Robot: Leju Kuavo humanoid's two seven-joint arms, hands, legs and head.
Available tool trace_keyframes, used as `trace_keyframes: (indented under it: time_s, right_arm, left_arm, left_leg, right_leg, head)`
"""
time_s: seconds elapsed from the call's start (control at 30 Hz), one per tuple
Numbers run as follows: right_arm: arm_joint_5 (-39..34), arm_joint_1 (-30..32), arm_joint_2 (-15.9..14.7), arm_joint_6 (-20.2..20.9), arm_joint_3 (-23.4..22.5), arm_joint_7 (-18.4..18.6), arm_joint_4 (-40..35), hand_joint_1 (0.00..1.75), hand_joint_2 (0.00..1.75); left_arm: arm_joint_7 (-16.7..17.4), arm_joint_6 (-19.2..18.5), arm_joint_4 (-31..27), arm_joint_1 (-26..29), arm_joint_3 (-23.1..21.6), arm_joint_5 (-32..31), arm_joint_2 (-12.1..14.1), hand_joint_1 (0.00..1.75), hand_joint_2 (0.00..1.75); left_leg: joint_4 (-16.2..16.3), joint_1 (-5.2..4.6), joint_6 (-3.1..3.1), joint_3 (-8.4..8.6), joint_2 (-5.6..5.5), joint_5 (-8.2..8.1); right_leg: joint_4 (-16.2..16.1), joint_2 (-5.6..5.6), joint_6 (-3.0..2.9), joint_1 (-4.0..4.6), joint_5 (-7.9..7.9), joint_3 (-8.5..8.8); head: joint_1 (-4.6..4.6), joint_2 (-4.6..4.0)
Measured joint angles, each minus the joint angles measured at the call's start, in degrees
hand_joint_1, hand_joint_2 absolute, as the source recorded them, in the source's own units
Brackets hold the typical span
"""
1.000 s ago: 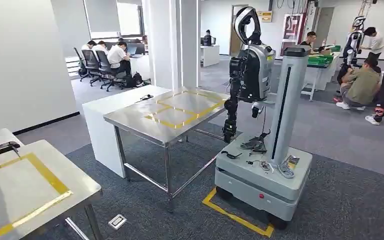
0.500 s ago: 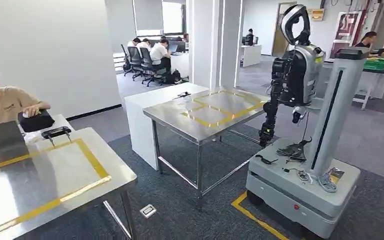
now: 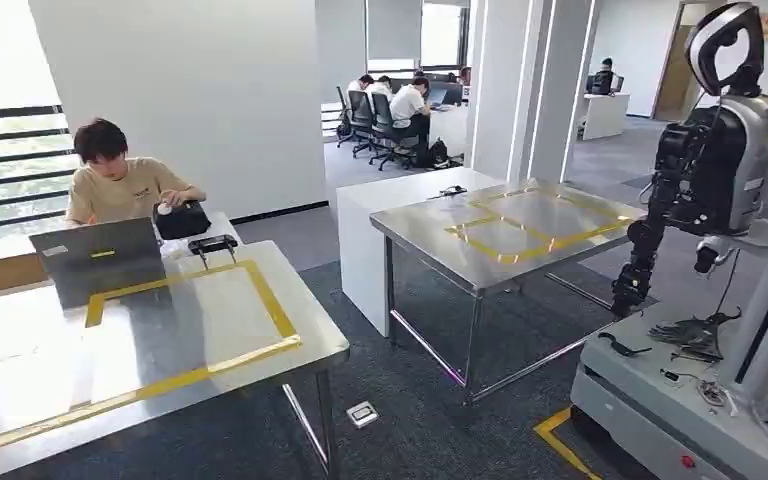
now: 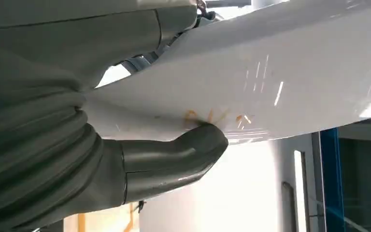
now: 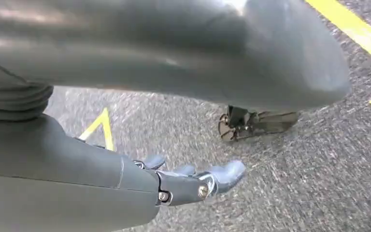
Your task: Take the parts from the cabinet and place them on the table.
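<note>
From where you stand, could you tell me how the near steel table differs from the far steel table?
The near steel table carries a laptop and a black handled tool, with a person seated behind it; the far steel table has a bare top. The near one's yellow tape forms two adjoining rectangles, as does the far one's. Both have shiny tops on metal legs.

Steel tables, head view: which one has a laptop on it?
The near table at the picture's left: an open laptop stands on it, with a person seated behind. The far table at centre carries just yellow tape squares.
</note>
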Motion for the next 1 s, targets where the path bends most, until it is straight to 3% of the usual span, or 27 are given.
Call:
trace_keyframes:
  time_s: [0.03,0.07,0.1,0.13,0.17,0.23,0.27,0.3,0.37,0.4,0.43,0.47,0.57,0.6,0.63,0.67,0.7,0.73,0.77,0.8,0.83,0.9,0.93,1.0]
  right_arm:
    - [0.02,-0.01,0.00,0.02,0.00,-0.11,0.00,0.00,0.00]
    - [0.02,-0.07,0.04,0.22,0.00,-0.17,0.00,0.00,0.00]
    - [0.09,-0.22,0.04,0.28,0.00,-0.15,-0.02,0.00,0.00]
    - [0.24,-0.16,0.00,0.28,0.00,-0.09,-0.02,0.00,0.00]
    - [0.39,-0.08,-0.07,0.26,0.00,0.11,-0.02,0.00,0.00]
    - [0.50,0.10,-0.09,0.28,0.00,0.15,0.00,0.00,0.00]
    - [0.52,0.10,-0.09,0.28,0.00,0.11,0.00,0.00,0.00]
    - [0.52,0.05,-0.07,0.31,0.00,0.00,0.00,0.00,0.00]
    - [0.46,-0.10,-0.07,0.35,0.00,-0.48,-0.02,0.00,0.00]
    - [0.44,-0.20,-0.07,0.35,0.00,-0.53,0.00,0.00,0.00]
    - [0.46,-0.24,-0.07,0.35,0.00,-0.41,0.00,0.00,0.00]
    - [0.48,-0.33,-0.07,0.35,0.00,0.02,-0.02,0.00,0.00]
    - [-0.02,-0.48,-0.04,0.22,-0.02,0.50,-0.02,0.00,0.00]
    - [-0.11,-0.62,-0.07,0.11,-0.02,0.61,-0.02,0.00,0.00]
    - [-0.11,-0.68,-0.07,-0.13,-0.02,0.92,-0.02,0.00,0.00]
    - [0.15,-0.61,-0.07,-0.42,-0.02,1.45,-0.02,0.00,0.00]
    - [0.46,-0.57,-0.07,-1.10,0.00,1.99,-0.02,0.00,0.00]
    - [0.31,-0.48,-0.07,-1.64,0.00,2.56,-0.02,0.00,0.00]
    - [-0.07,-0.39,-0.07,-2.12,0.00,2.75,-0.02,0.00,0.00]
    - [-0.20,-0.30,-0.07,-2.25,-0.04,2.86,-0.02,0.00,0.00]
    - [-0.33,-0.31,-0.07,-2.34,-0.09,3.10,-0.02,0.00,0.00]
    - [-0.44,-0.44,-0.13,-2.36,-0.33,3.52,-0.02,0.00,0.00]
    - [-0.48,-0.47,-0.15,-2.36,-0.39,3.54,-0.02,0.00,0.00]
    - [-0.66,-0.50,-0.13,-2.19,-0.50,3.30,-0.02,0.00,0.00]
  left_arm:
    - [-0.24,0.15,-0.17,0.47,0.18,0.37,-0.04,1.75,1.75]
    - [-0.37,0.26,-0.43,0.73,0.50,0.52,-0.02,1.75,1.75]
    - [-0.52,0.37,-0.59,0.91,0.81,0.59,0.02,1.75,1.75]
    - [-0.68,0.46,-0.68,0.61,0.90,0.76,0.04,1.75,1.75]
    - [-0.65,0.46,-0.65,0.36,0.92,0.98,0.07,1.75,1.75]
    - [-0.65,0.46,-0.57,0.50,0.92,1.05,0.02,1.75,1.75]
    - [-0.63,0.48,-0.52,0.48,0.96,1.05,0.04,1.75,1.75]
    - [-0.63,0.50,-0.44,0.49,0.96,1.05,0.02,1.75,1.75]
    - [-0.65,0.59,-0.46,0.49,0.98,1.03,0.04,1.75,1.75]
    - [-0.65,0.59,-0.54,0.49,1.03,0.98,0.04,1.75,1.75]
    - [-0.65,0.59,-0.57,0.39,1.03,0.96,0.04,1.75,1.75]
    - [-0.63,0.59,-0.66,0.36,1.03,0.87,0.04,1.75,1.75]
    - [-0.50,0.59,-0.61,0.33,1.03,0.28,0.04,1.75,1.75]
    - [-0.50,0.59,-0.68,0.37,1.03,0.11,0.02,1.75,1.75]
    - [-0.48,0.59,-0.72,0.20,1.05,-0.02,0.02,1.75,1.75]
    - [-0.28,0.55,-0.65,0.01,1.03,-0.07,0.02,1.75,1.75]
    - [-0.22,0.55,-0.57,-0.13,1.03,-0.13,0.02,1.75,1.75]
    - [0.02,0.55,-0.46,-0.18,1.03,-0.13,0.00,1.75,1.75]
    - [0.11,0.55,-0.31,-0.24,1.03,-0.15,-0.07,1.75,1.75]
    - [0.22,0.54,-0.20,-0.33,1.03,-0.15,-0.09,1.75,1.75]
    - [0.33,0.55,-0.13,-0.51,1.03,-0.15,-0.11,1.75,1.75]
    - [0.35,0.44,-0.11,-0.84,1.03,-0.15,-0.28,1.75,1.75]
    - [0.35,0.35,-0.04,-1.03,1.03,-0.18,-0.31,1.75,1.75]
    - [0.31,0.33,0.15,-1.54,1.03,-0.44,-0.31,1.75,1.75]
  left_leg:
    - [-0.31,0.24,-0.53,-0.04,-0.71,0.32]
    - [-0.44,0.18,-0.99,-0.65,-1.47,0.48]
    - [0.34,0.13,-0.93,-0.69,1.17,0.02]
    - [2.66,-0.25,-1.04,-1.91,4.99,-1.72]
    - [6.80,-0.26,-1.27,-3.83,6.67,-3.98]
    - [15.45,-0.12,-1.55,-7.75,7.56,-7.48]
    - [16.99,-0.12,-1.61,-8.34,7.65,-7.53]
    - [15.95,-0.12,-1.62,-7.62,7.75,-6.35]
    - [8.44,-0.13,-1.44,-3.43,8.52,-2.36]
    - [2.38,-0.19,-1.20,0.05,10.54,-0.15]
    - [0.34,-0.87,-0.58,0.84,13.50,-1.51]
    - [0.14,-0.66,0.11,1.11,12.96,-0.96]
    - [0.03,-0.80,1.15,0.35,10.48,-0.75]
    - [-0.34,-0.31,1.66,0.95,9.87,-0.37]
    - [-0.44,-0.25,1.95,0.81,9.30,-0.22]
    - [-0.45,-0.23,2.24,0.60,8.98,-0.06]
    - [-0.43,-0.23,2.39,0.37,8.60,0.00]
    - [-0.35,-0.27,2.42,0.22,7.92,0.04]
    - [-0.25,-0.30,2.42,0.15,7.45,0.04]
    - [-0.14,-0.30,2.41,0.16,7.03,0.03]
    - [-0.01,-0.29,2.35,0.19,6.67,-0.01]
    - [0.22,-0.28,2.13,0.30,6.25,-0.13]
    - [0.30,-0.36,1.85,0.23,6.18,-0.16]
    - [0.38,-0.62,1.02,-0.04,5.88,-0.07]
  right_leg:
    - [0.03,-0.63,-0.34,0.19,0.11,0.02]
    - [-0.58,-1.41,-0.91,-0.32,0.49,0.38]
    - [-0.92,-2.58,-1.32,-0.37,0.75,0.60]
    - [-1.06,-3.33,-1.83,-0.34,0.80,0.67]
    - [-1.05,-4.31,-1.91,-0.18,0.78,0.64]
    - [-1.02,-6.37,-2.12,0.08,0.64,0.58]
    - [-1.01,-7.23,-2.13,0.13,0.62,0.60]
    - [-1.01,-8.13,-2.11,0.15,0.54,0.66]
    - [-0.92,-9.52,-1.95,0.14,0.34,0.86]
    - [-0.79,-10.19,-1.70,0.18,0.11,1.09]
    - [-0.68,-10.72,-1.39,0.55,-0.10,1.18]
    - [-0.50,-11.14,-1.03,0.82,-0.36,1.12]
    - [-0.89,-13.20,-0.15,0.84,-0.46,1.85]
    - [-0.49,-12.05,0.40,0.50,-0.90,1.83]
    - [1.49,-8.33,0.78,0.36,-2.39,1.05]
    - [5.15,-6.36,0.88,0.27,-4.61,-0.73]
    - [10.09,-5.42,0.97,0.16,-6.94,-3.19]
    - [14.62,-5.17,1.03,0.16,-8.50,-5.52]
    - [17.05,-5.11,1.02,0.18,-8.70,-6.92]
    - [16.74,-5.10,0.96,0.16,-7.49,-7.08]
    - [13.75,-5.10,0.84,0.14,-5.06,-6.00]
    - [3.52,-4.89,0.45,0.12,0.49,-1.69]
    - [0.19,-4.38,0.15,0.15,0.61,-0.40]
    - [-0.12,-4.48,-0.05,0.32,0.88,-0.65]
  head:
    - [0.04,0.00]
    - [0.00,0.00]
    - [0.02,0.00]
    - [-0.28,0.00]
    - [-0.26,0.00]
    - [-0.26,0.00]
    - [-0.26,0.00]
    - [-0.26,0.00]
    - [-0.26,0.00]
    - [-0.26,0.00]
    - [-0.28,0.00]
    - [-0.24,0.00]
    - [-0.24,0.00]
    - [-0.17,0.02]
    - [-0.15,0.00]
    - [-0.07,0.00]
    - [-0.09,0.00]
    - [-0.07,0.00]
    - [-0.07,0.00]
    - [-0.07,0.00]
    - [-0.07,0.00]
    - [-0.07,0.00]
    - [-0.09,0.00]
    - [-0.09,0.00]
